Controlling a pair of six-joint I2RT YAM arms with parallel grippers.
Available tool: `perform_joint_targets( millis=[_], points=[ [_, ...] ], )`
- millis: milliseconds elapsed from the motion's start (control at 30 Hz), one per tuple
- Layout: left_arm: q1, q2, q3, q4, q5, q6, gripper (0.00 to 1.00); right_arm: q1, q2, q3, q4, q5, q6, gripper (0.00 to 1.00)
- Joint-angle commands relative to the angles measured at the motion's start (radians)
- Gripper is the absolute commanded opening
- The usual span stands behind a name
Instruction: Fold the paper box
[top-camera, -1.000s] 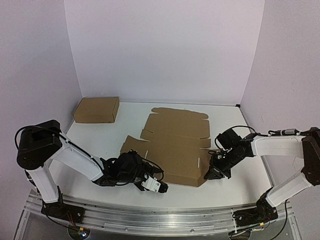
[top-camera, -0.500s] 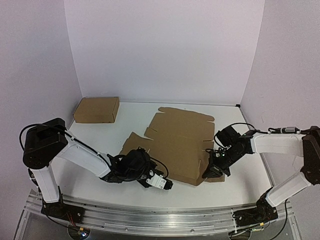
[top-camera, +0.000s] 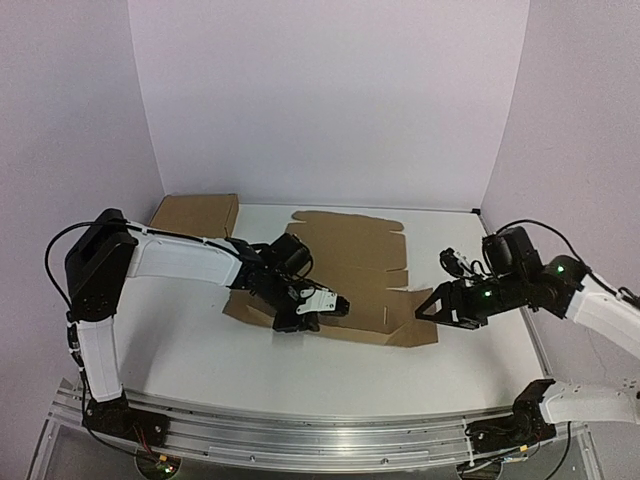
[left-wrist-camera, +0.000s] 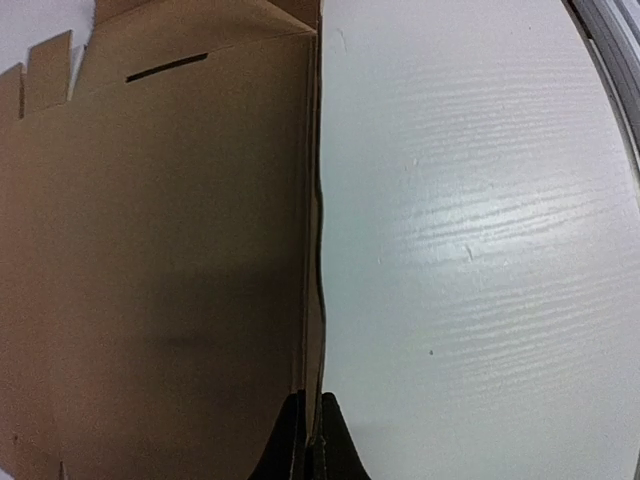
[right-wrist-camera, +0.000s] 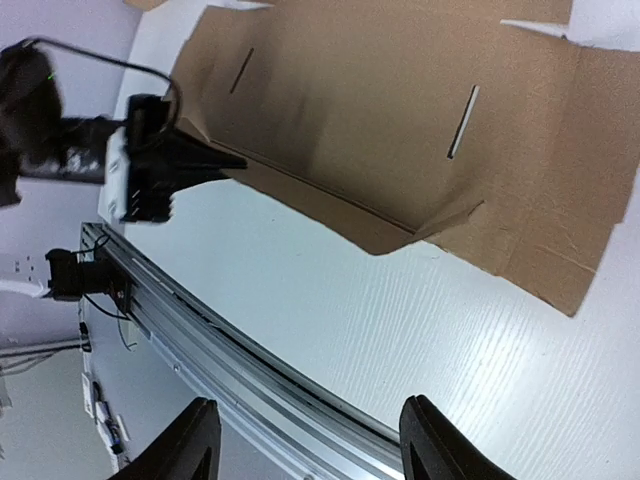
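Paper box (top-camera: 350, 265) lies flat on the bench (top-camera: 190, 350). Left wrist view only: left gripper (left-wrist-camera: 310, 445) clamped on its near edge. Right gripper (right-wrist-camera: 310, 420) spread, empty, near the right corner. Plain box (top-camera: 194, 218) rear-left.

we see soft, even light from above; glare streaks the white surface (left-wrist-camera: 480, 230), a dim shadow darkens the paper box (left-wrist-camera: 170, 330), and both wrist views curve at the edges.

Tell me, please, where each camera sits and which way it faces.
Top external: above and behind, looking down on the table; both arms show.
Left wrist: looks along the paper box edge; left gripper shut on it.
Right wrist: looks across the paper box; open right gripper.
Shared: top and right wrist show the left gripper.
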Motion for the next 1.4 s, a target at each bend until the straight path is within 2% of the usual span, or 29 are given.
perform_joint_targets(
  millis=[0,67,133,233,300,533,833,867,967,1033,1133,1167,1300,1367],
  points=[
    [0.034,0.029,0.070,-0.223,0.167,-0.055,0.00,0.083,-0.140,-0.138,0.008,0.107,-0.174,0.60],
    [0.035,0.028,0.078,-0.232,0.195,-0.044,0.00,0.134,-0.213,-0.227,0.129,0.157,-0.220,0.56],
    [0.035,0.029,0.080,-0.235,0.210,-0.039,0.00,0.184,-0.260,-0.331,0.319,0.231,-0.261,0.53],
    [0.035,0.028,0.073,-0.228,0.206,-0.032,0.00,0.219,-0.262,-0.450,0.597,0.296,-0.347,0.46],
    [0.035,0.027,0.066,-0.221,0.201,-0.029,0.00,0.220,-0.169,-0.479,0.739,0.298,-0.376,0.44],
    [0.035,0.026,0.047,-0.208,0.197,-0.031,0.00,0.238,0.202,-0.451,0.994,0.173,-0.406,0.40],
    [0.035,0.022,0.033,-0.203,0.203,0.003,0.00,0.270,0.452,-0.325,1.112,0.154,-0.407,0.38],
    [0.035,0.021,0.033,-0.204,0.207,0.009,0.00,0.271,0.467,-0.317,1.115,0.155,-0.409,0.35],
    [0.036,0.016,0.029,-0.202,0.215,0.018,0.00,0.274,0.489,-0.306,1.120,0.144,-0.421,0.13],
    [0.041,0.015,0.033,-0.203,0.224,0.015,0.00,0.274,0.491,-0.307,1.118,0.124,-0.429,0.01],
    [0.055,0.011,0.039,-0.205,0.234,0.009,0.01,0.273,0.483,-0.309,1.084,0.101,-0.438,0.00],
    [0.062,0.007,0.043,-0.206,0.236,0.004,0.04,0.272,0.479,-0.305,1.062,0.100,-0.441,0.00],
    [0.094,-0.070,0.065,-0.193,0.253,-0.056,0.56,0.273,0.459,-0.303,1.015,0.103,-0.436,0.00],
    [0.129,-0.158,0.055,-0.149,0.279,-0.102,0.66,0.273,0.450,-0.305,1.007,0.091,-0.426,0.00]
  ],
)
